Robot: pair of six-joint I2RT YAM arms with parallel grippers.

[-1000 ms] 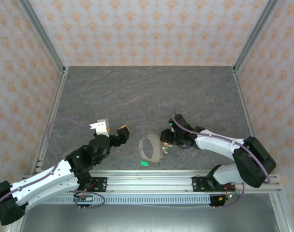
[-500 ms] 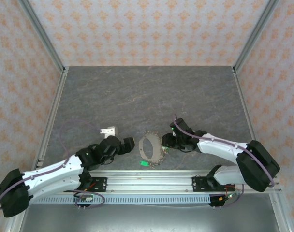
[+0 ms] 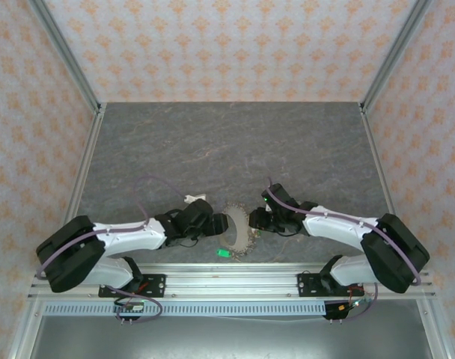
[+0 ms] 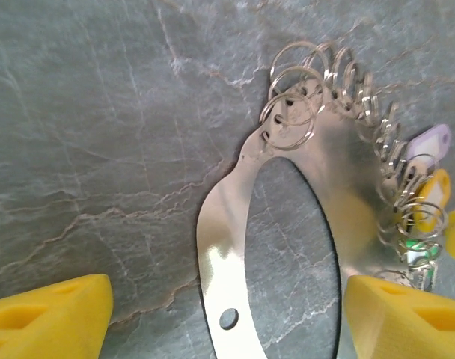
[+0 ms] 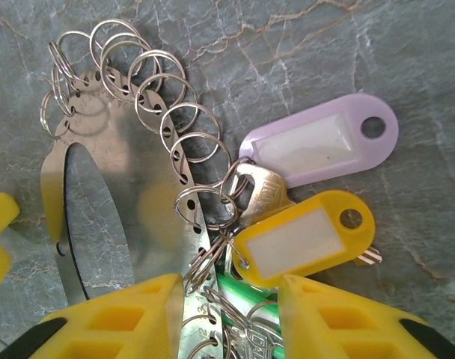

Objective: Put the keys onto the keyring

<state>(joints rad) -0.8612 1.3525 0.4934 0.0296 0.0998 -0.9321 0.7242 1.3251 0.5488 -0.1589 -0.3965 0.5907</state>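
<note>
The keyring is a flat shiny metal plate with an oval hole and a fringe of small split rings, lying near the table's front. My left gripper is at its left side. In the left wrist view the keyring has its thin band between my open yellow fingertips. My right gripper is open over the right rim, and split rings and a green tag lie in its gap. A brass key, a yellow tag and a purple tag hang there.
A green tag lies just in front of the keyring, close to the aluminium rail at the table's front edge. Metal frame posts and patterned walls close in the grey stone-look table, which is bare behind the arms.
My left arm swung right and down from the bare table to the keyring's left side, and its jaws narrowed a little. The right gripper stayed at the rim and closed slightly.
</note>
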